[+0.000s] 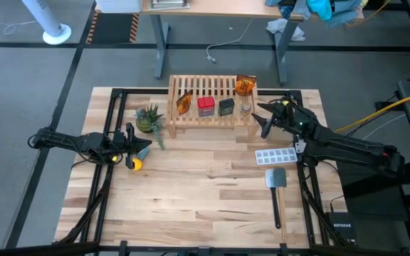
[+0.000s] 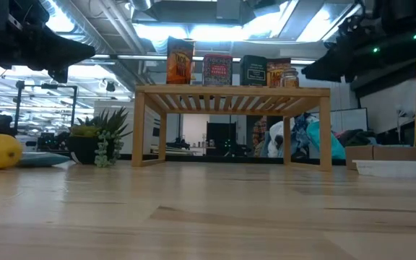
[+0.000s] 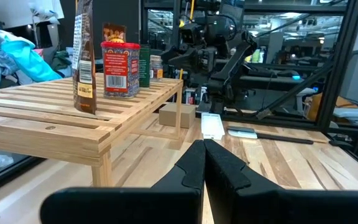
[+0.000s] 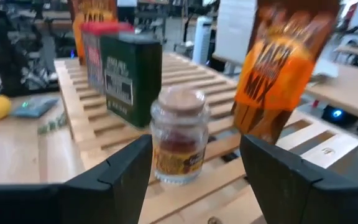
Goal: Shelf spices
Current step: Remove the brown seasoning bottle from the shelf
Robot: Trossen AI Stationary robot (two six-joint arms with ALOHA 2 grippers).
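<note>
The shelf (image 1: 205, 117), a low light-wood rack, stands at the table's far middle on its short legs. On its slatted top stand the spices: an orange packet (image 1: 184, 102), a red tin (image 1: 206, 106), a dark box (image 1: 225, 107), a tiny clear jar (image 4: 179, 134) and a second orange packet (image 4: 278, 74). My right gripper (image 1: 260, 119) hangs open and about level at the shelf's right end. Its fingers stand on either side of the jar, short of it and apart from it. My left gripper (image 3: 204, 146) is shut on nothing, at the table's left beside the plant.
A small green potted plant (image 1: 148, 119) stands left of the shelf. A yellow round toy (image 1: 135, 163) lies by my left gripper. A white ice-cube tray (image 1: 282, 155) and a spatula (image 1: 276, 188) lie at the right. Bare wood spreads across the near middle.
</note>
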